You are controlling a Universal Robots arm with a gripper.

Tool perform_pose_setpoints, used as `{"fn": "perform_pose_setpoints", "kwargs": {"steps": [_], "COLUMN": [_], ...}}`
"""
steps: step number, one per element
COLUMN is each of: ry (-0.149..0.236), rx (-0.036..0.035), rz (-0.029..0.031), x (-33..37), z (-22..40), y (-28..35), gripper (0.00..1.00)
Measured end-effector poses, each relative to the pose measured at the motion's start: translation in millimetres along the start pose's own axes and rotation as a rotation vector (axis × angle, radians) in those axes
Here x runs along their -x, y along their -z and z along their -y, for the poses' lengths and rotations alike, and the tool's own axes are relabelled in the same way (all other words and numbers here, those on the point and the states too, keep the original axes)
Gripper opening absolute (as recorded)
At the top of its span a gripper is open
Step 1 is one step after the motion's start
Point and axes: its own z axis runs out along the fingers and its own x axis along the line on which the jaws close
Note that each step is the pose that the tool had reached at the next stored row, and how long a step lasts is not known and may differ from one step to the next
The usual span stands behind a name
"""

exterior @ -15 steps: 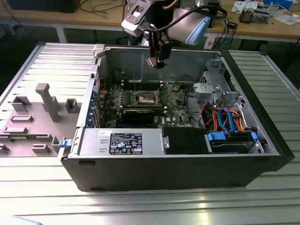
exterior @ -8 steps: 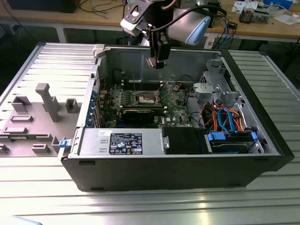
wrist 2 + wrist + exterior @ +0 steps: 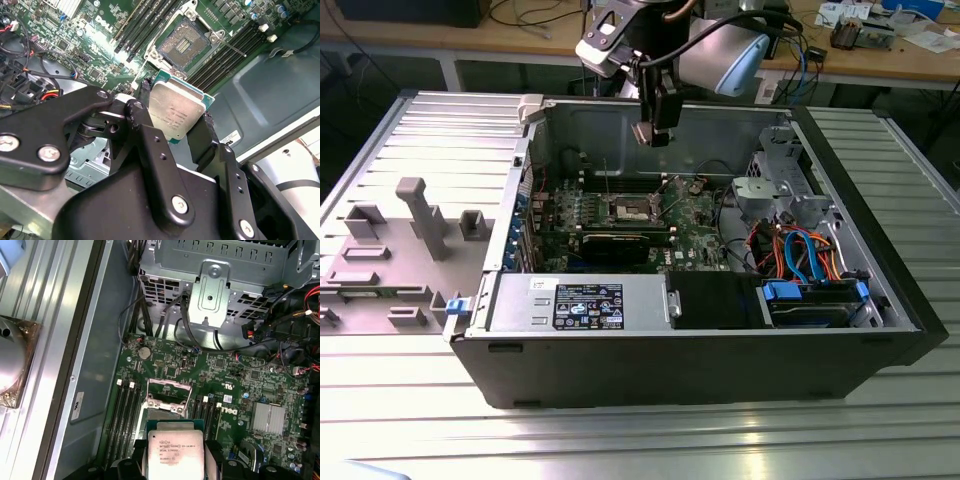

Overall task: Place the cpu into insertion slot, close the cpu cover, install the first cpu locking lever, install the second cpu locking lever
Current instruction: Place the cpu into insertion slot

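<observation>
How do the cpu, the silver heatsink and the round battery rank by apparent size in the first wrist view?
1. cpu: largest, though being nearest the camera inflates it
2. silver heatsink
3. round battery: smallest

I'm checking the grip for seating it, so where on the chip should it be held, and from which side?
By two opposite thin edges, coming in side-on so the flat faces stay untouched. The chip is a thin flat square, and the gripper holds it just so, a finger on each edge, clear of the open socket.
</observation>
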Motion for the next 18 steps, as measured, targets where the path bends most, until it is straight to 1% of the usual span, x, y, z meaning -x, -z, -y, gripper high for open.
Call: {"fn": "perform_pose_setpoints", "kwargs": {"steps": [3, 4, 8, 10, 12, 18], "ry": [-0.001, -0.009, -0.051, -0.087, -0.105, -0.110], "rx": [0.0000, 0.0003, 0.0010, 0.0016, 0.0019, 0.0021], "rz": [0.0001, 0.0008, 0.0045, 0.0078, 0.0095, 0.0099], "x": [0.0, 0.0, 0.0, 0.0, 0.0, 0.0], "z": [0.0, 0.0, 0.0, 0.1, 0.1, 0.1], "y": [0.0, -0.1, -0.3, -0.6, -0.6, -0.7], "gripper": [0.55, 0.55, 0.55, 0.55, 0.55, 0.55]}}
